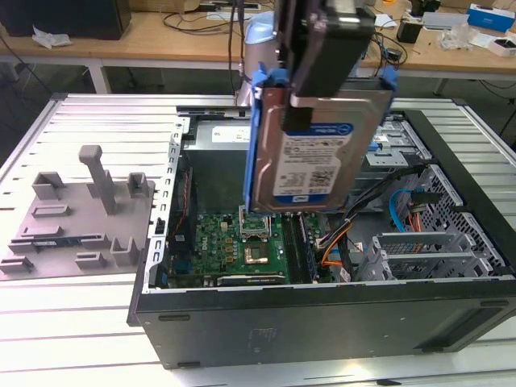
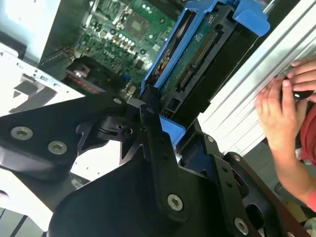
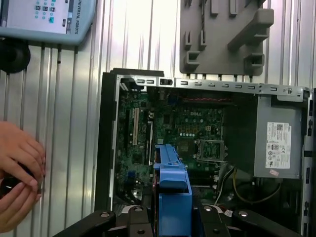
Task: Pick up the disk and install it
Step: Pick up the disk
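1. Jaws pinched narrow on the task's thing: your gripper (image 1: pixel 302 109) clamps the top edge of the disk (image 1: pixel 310 157), high at the centre of the exterior view.
2. You have the disk hanging upright, its white-and-blue label facing the camera and its blue carrier bracket (image 1: pixel 256 137) framing the long edges. It is in the air above the open computer case (image 1: pixel 322 326), touching nothing but the gripper.
3. Directly below the disk lies the green motherboard (image 1: pixel 242 242). Orange and blue cables (image 1: pixel 334 250) run just beside the board, toward the exterior view's right.
4. At the exterior view's left, a grey fixture block (image 1: pixel 81 210) sits on the slatted metal table (image 1: pixel 64 322), just beside the case.
5. Your second wrist view shows the disk's circuit-board face held between the black fingers (image 2: pixel 153 138), with the motherboard beyond.
6. A person's hand (image 2: pixel 276 108) rests on the table slats beside the case. In the first wrist view, a teach pendant (image 3: pixel 44 19) lies near that hand, and a silver power supply (image 3: pixel 279 143) sits inside the case.
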